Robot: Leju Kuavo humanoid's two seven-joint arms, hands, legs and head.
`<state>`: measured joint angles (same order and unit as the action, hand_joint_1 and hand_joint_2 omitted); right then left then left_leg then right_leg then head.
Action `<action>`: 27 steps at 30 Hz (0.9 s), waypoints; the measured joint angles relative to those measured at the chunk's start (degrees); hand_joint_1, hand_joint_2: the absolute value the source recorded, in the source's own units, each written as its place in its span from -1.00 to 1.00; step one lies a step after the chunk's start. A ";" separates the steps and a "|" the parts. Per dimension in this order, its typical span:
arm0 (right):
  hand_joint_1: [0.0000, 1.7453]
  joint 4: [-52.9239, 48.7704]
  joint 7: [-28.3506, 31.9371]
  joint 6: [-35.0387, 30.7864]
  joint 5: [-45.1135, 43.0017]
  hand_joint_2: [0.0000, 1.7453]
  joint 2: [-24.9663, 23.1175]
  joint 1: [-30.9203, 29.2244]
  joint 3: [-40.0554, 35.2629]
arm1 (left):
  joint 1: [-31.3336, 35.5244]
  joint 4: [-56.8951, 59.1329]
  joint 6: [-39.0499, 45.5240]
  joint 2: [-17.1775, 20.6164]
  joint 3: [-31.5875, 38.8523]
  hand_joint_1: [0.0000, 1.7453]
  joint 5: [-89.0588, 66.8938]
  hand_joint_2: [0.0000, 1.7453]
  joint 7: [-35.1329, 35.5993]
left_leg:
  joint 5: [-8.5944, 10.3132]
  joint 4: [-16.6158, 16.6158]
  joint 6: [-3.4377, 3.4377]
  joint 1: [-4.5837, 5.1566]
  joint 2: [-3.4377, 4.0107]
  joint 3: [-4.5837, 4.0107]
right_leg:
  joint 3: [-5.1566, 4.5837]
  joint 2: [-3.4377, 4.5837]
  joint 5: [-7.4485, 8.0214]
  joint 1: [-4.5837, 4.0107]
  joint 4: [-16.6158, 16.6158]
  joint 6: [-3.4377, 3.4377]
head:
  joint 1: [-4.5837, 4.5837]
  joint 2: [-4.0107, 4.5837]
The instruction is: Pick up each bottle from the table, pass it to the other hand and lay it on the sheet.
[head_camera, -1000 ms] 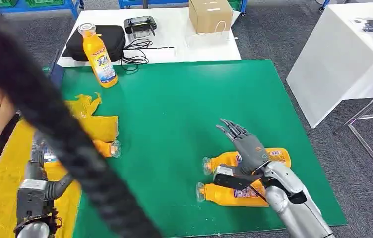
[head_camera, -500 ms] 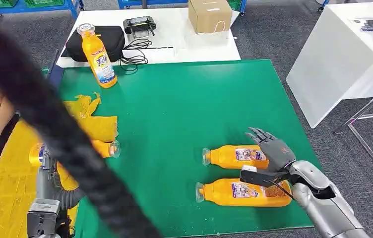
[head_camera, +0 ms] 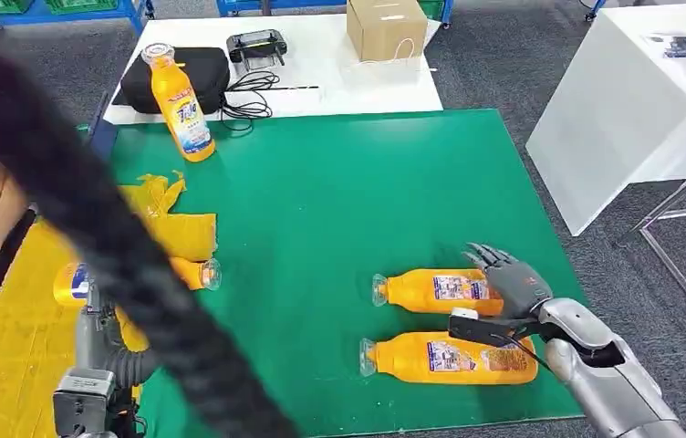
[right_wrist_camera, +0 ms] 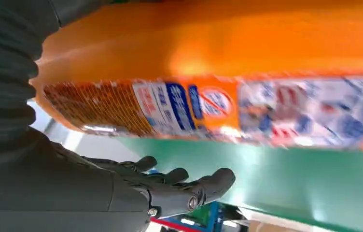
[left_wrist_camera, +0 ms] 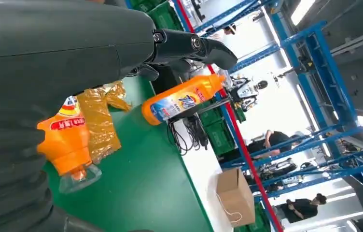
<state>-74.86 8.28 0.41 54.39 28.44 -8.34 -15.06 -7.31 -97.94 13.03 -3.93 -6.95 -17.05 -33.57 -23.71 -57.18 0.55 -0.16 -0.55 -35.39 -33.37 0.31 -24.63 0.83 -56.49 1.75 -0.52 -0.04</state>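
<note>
While the right hand (head_camera: 513, 278) hovers with fingers spread and empty at the base of two orange bottles (head_camera: 440, 290) lying on the green bench (head_camera: 321, 201), judge them rigid, slick, prone to rolling; take the mid-body. Left hand's (left_wrist_camera: 49, 63) open and empty.

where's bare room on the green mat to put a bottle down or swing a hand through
The widest bare patch is the middle and far right of the green mat, between the upright bottle and the two lying bottles. The near right is crowded by those bottles and the right hand. The left edge is crowded by the yellow sheet and another lying bottle.
</note>
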 measured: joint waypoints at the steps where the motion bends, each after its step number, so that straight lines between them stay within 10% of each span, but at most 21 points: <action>1: -1.00 0.82 -0.70 -0.11 1.19 1.00 -0.22 -0.48 -0.30 | 0.02 0.00 -0.13 -0.02 -0.09 -1.00 0.09 1.00 0.04 | 0.00 0.00 0.00 0.00 0.01 0.01 | 0.00 0.00 0.00 0.00 0.00 0.00 | 0.00 0.00; 7: -1.00 2.73 -1.68 -0.37 2.60 1.00 -1.09 -1.54 -1.46 | 0.04 -0.02 -0.22 -0.17 -0.50 -1.00 0.15 1.00 0.15 | 0.01 0.00 0.00 0.00 0.01 0.02 | 0.02 0.00 0.00 0.00 0.00 0.00 | 0.00 0.00; 9: -0.48 3.17 -1.68 -0.44 2.66 1.00 -1.16 -1.90 -1.70 | 0.04 -0.02 -0.22 -0.17 -0.70 -1.00 0.15 1.00 0.15 | 0.00 0.00 0.00 0.00 0.02 0.02 | 0.01 0.00 0.00 0.00 0.00 0.00 | 0.00 0.00; 11: 0.48 3.49 -1.68 -0.48 2.68 1.00 -1.25 -2.11 -1.90 | 0.06 -0.02 -0.22 -0.18 -0.76 -1.00 0.17 1.00 0.17 | 0.00 0.00 0.00 0.00 0.02 0.02 | 0.01 0.00 0.00 0.00 0.00 0.00 | 0.00 0.00; 15: 0.82 4.50 -1.77 -0.52 3.54 1.00 -1.55 -2.51 -2.58 | 0.07 -0.02 -0.28 -0.20 -1.09 -1.00 0.33 1.00 0.17 | 0.00 0.00 0.00 0.00 0.01 0.01 | 0.03 0.00 0.00 0.00 0.00 0.00 | 0.00 0.00; 27: 1.00 6.77 -4.61 -6.03 7.91 1.00 -4.48 -4.44 -4.59 | 0.04 -0.02 -2.36 -0.35 -1.95 -1.00 1.38 1.00 2.01 | 0.01 0.00 0.00 -0.01 0.03 0.08 | 0.09 0.01 0.00 -0.02 -0.01 0.00 | 0.00 0.00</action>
<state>-68.08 3.67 -5.61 62.29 23.95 -12.78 -19.65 -7.28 -97.96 10.67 -4.28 -8.90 -15.67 -31.56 -23.70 -57.18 0.55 -0.17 -0.53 -35.31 -33.28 0.33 -24.63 0.81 -56.50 1.75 -0.52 -0.04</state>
